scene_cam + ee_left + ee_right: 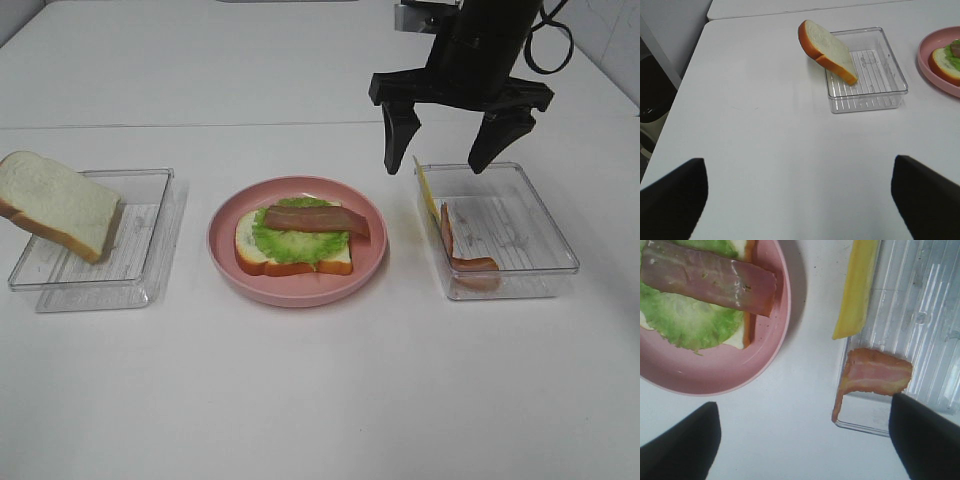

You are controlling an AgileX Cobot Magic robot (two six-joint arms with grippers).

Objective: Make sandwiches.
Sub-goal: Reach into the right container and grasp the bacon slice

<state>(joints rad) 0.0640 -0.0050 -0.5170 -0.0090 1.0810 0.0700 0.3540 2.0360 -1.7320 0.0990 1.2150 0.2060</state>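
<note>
The sandwich [295,250] on the pink plate [300,295] is one bread slice topped with green lettuce [285,243] and a bacon strip [315,218]. A second bread slice [55,205] leans on the rim of the left clear tray [140,250]. In the right clear tray [530,230] a yellow cheese square [425,190] stands against the wall beside another bacon strip [460,250]. My right gripper [440,160] hangs open and empty above that tray's near-plate corner. In its wrist view, my left gripper [800,200] is open above bare table, short of the leaning bread [827,50].
The right wrist view looks down on the gap between the plate [730,375] and the tray holding cheese [857,290] and bacon [875,372]. The white table has a seam across the back. The left arm is outside the exterior view.
</note>
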